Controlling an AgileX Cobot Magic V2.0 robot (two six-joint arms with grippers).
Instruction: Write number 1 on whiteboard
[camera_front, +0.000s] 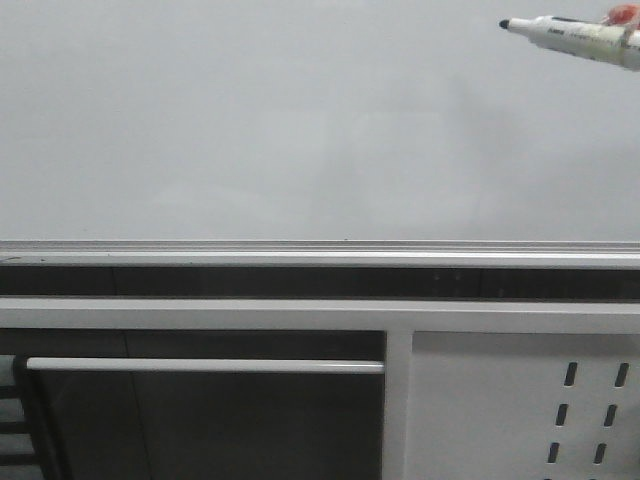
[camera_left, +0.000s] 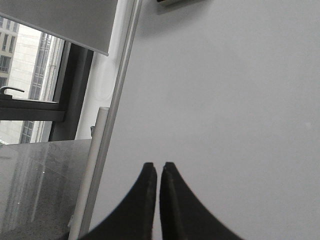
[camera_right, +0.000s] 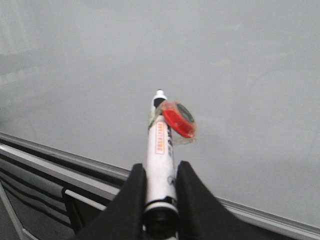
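The whiteboard (camera_front: 300, 130) fills the upper front view, pale grey and glossy, with a silver rail (camera_front: 320, 247) along its lower edge. I see no marker stroke on it, so the number 1 does not show. A white marker pen (camera_front: 575, 35) with a black tip enters at the top right, pointing left. In the right wrist view my right gripper (camera_right: 160, 172) is shut on the marker pen (camera_right: 159, 150), whose tip (camera_right: 160, 92) points at the whiteboard (camera_right: 225, 60); a red round piece (camera_right: 178, 120) is taped to its barrel. My left gripper (camera_left: 158, 167) is shut and empty in front of the whiteboard (camera_left: 225, 100).
Below the board rail runs a white frame bar (camera_front: 320, 315) with a horizontal white handle (camera_front: 200, 366) and a grey perforated panel (camera_front: 590, 410) at lower right. In the left wrist view the board's side edge (camera_left: 117, 100), a window (camera_left: 30, 65) and a grey tabletop (camera_left: 40, 185) show.
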